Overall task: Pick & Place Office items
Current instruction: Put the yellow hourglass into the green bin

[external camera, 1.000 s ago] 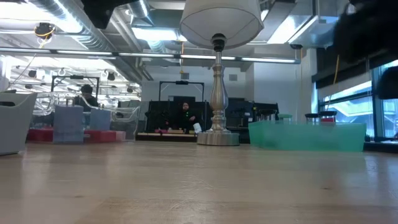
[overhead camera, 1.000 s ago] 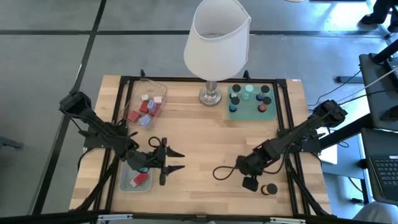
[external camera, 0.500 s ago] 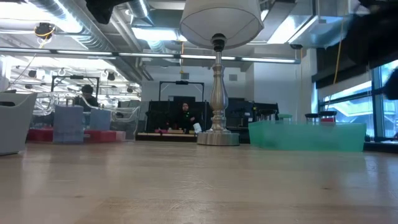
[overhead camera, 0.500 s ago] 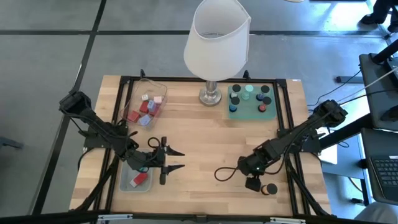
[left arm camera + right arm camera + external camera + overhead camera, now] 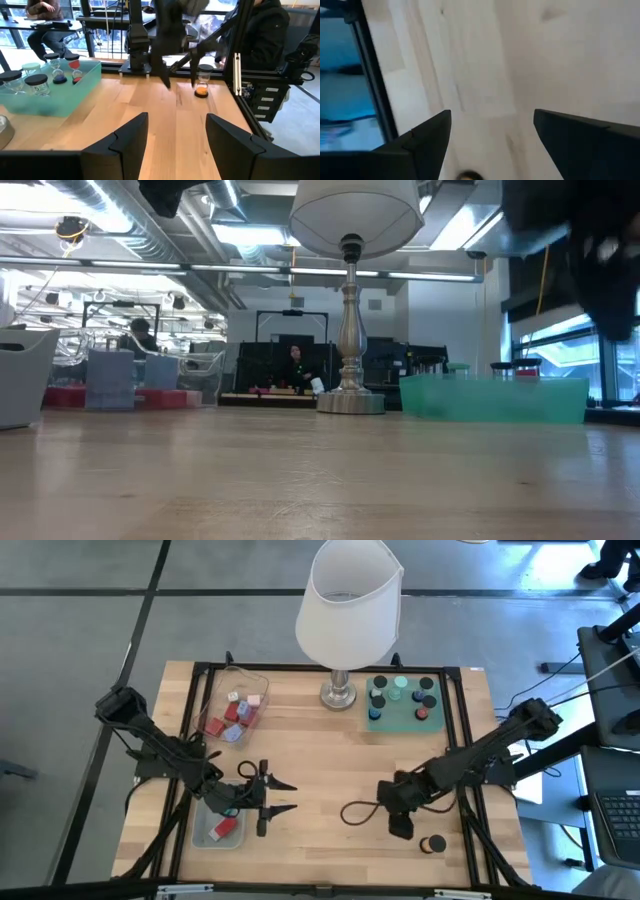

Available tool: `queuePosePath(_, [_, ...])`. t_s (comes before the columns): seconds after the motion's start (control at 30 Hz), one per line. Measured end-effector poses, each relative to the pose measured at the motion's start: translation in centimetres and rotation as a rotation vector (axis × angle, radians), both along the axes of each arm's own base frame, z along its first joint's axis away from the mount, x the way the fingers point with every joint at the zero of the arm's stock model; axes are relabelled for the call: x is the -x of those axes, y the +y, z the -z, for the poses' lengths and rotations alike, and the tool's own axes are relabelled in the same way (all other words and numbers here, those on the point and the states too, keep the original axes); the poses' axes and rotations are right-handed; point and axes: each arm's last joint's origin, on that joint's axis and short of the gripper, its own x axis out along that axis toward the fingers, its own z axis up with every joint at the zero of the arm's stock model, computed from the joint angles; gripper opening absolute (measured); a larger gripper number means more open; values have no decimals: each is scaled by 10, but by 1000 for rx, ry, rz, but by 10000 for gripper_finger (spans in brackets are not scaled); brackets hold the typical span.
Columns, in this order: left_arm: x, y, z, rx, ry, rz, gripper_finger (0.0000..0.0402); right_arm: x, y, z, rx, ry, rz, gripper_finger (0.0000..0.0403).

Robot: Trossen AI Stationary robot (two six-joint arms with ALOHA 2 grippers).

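The office items lie in four places. Red, pink and lavender blocks (image 5: 233, 712) fill the clear tray. One red block (image 5: 225, 829) sits in the grey-blue bin. Sand timers with black and mint caps (image 5: 403, 698) stand in the green tray. A lone black piece with an orange part (image 5: 433, 844) stands on the wood near the table's right near corner, and the left wrist view shows this piece (image 5: 201, 88) too. My left gripper (image 5: 288, 797) hovers open beside the bin. My right gripper (image 5: 392, 812) is open over bare wood, left of the lone piece.
The big white-shaded lamp (image 5: 347, 600) stands at the far middle of the table, its metal base (image 5: 339, 693) between the clear tray (image 5: 215, 690) and the green tray (image 5: 385, 722). A black frame rail (image 5: 462, 740) runs along the edges. Bare wood lies between the two grippers.
My right gripper has drawn away from the lone black-and-orange piece, shifting a little toward the far edge and the table's left; its wrist view is blurred by the motion. The piece has stayed where it was. My left arm has kept still.
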Motion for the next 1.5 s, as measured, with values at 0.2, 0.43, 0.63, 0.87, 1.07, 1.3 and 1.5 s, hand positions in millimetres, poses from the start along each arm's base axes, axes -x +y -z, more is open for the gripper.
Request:
queuePosePath(0.2, [0,0,0,-2,0,0,196,12,11,-91,168,-250,-98,288])
queuePosePath(0.43, [0,0,1,6,7,-2,196,42,50,-123,110,-397,-160,288])
queuePosePath(0.63, [-1,2,1,10,7,-12,196,59,68,-122,-26,-319,1,288])
queuePosePath(0.87, [-5,8,1,69,-2,-46,196,72,73,-118,-29,-230,-94,288])
queuePosePath(1.07, [-5,9,1,73,-2,-50,196,91,66,-102,108,-106,-5,288])
queuePosePath(1.3, [-5,9,1,55,0,-47,196,101,70,-98,134,-98,-20,288])
queuePosePath(1.5, [-5,9,3,38,19,-47,196,105,76,-96,137,-98,-14,288])
